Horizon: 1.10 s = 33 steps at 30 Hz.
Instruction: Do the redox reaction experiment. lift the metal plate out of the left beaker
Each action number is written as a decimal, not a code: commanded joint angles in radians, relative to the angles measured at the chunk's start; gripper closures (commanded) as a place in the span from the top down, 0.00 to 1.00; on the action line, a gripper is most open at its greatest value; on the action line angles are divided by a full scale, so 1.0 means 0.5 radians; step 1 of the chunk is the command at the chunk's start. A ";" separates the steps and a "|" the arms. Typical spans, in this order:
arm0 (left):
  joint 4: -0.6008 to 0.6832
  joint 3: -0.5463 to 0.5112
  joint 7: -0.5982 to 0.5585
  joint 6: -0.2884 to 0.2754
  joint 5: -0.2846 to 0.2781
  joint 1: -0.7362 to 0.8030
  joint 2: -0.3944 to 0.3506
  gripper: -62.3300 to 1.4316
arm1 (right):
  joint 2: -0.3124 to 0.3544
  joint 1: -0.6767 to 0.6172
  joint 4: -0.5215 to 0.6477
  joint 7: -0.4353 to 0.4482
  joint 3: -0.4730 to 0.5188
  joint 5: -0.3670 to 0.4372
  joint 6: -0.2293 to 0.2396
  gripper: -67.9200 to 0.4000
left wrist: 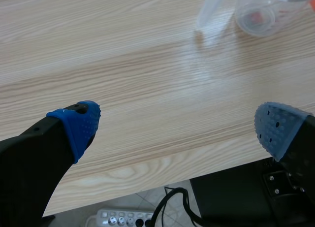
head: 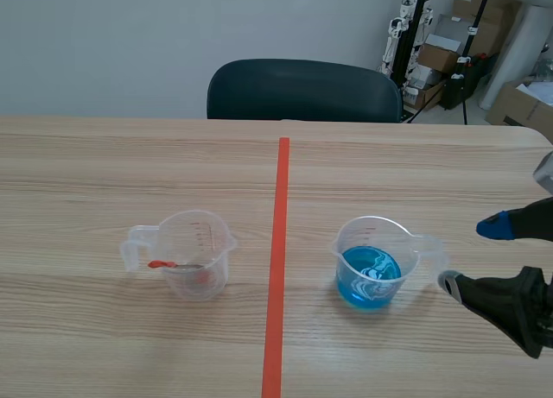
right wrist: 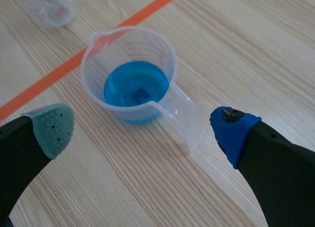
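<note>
Holding blue liq (head: 370, 275): R beaker (head: 373, 234) | L beaker (head: 195, 232): metal plate (head: 185, 266)

black fingers (left wrist: 27, 160), blue dotted pads (left wrist: 78, 124)

The counter (head: 95, 165) is a long top of pale wood grain, running away toward a far edge. A strip of orange-red tape (head: 278, 243) runs straight down its middle. To the left of the strip a clear plastic beaker (head: 192, 243) stands upright, its handle turned away from the tape. To the right stands a second clear beaker (head: 373, 243) holding blue liquid, its handle likewise turned outward. The two stand well apart, neither touching the tape.
</note>
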 commanded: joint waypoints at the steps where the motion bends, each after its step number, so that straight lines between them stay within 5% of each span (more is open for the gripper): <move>1: 0.006 0.037 -0.019 -0.003 -0.014 -0.031 0.015 1.00 | 0.001 0.017 0.015 0.145 0.018 0.014 0.001 0.85; 2: 0.006 0.073 -0.005 -0.003 -0.014 -0.080 0.015 1.00 | 0.001 0.017 0.015 0.346 0.018 0.014 0.000 0.85; 8: 0.005 0.144 0.003 -0.003 -0.108 -0.098 0.015 1.00 | 0.001 0.030 0.015 0.467 0.018 0.015 0.001 0.85; 17: 0.005 0.169 0.001 -0.003 -0.365 -0.098 0.014 1.00 | 0.002 0.062 0.133 0.319 0.018 0.021 -0.001 0.85; 23: 0.006 0.214 -0.034 -0.003 -0.365 -0.096 0.014 1.00 | 0.017 0.061 0.163 0.352 0.019 0.023 0.001 0.85; 29: 0.029 0.320 -0.496 -0.003 -0.350 -0.053 -0.008 1.00 | 0.018 0.061 0.163 0.511 0.019 0.007 -0.014 0.85; 33: 0.132 0.430 -0.737 -0.003 -0.114 0.012 -0.094 1.00 | 0.018 0.061 0.163 0.605 0.019 0.011 -0.122 0.85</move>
